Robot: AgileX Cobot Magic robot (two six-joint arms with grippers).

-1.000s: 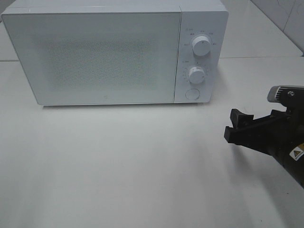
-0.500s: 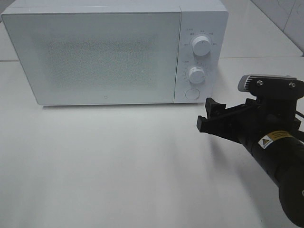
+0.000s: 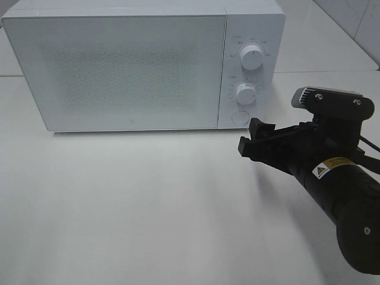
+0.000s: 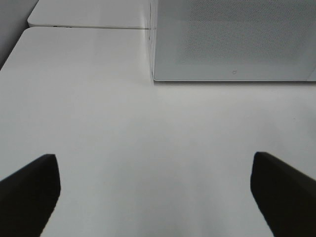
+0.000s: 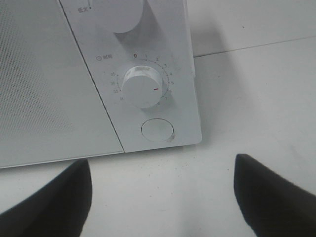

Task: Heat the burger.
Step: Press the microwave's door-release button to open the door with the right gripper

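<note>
Can't see the burger, maybe hidden in the shut microwave (image 3: 130, 71) at 10 o'clock from the right gripper (image 3: 252, 139), wide open and empty like the left gripper (image 4: 153, 195); likely light and squashy, so hold the bun's sides gently.

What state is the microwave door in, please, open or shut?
Shut: the door sits flush with the control panel, no gap showing.

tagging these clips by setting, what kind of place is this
Most likely a lab bench set up as a kitchen counter: a white microwave, door shut, stands on a plain white table, and a robot arm's right gripper hangs open in front of its controls.
</note>
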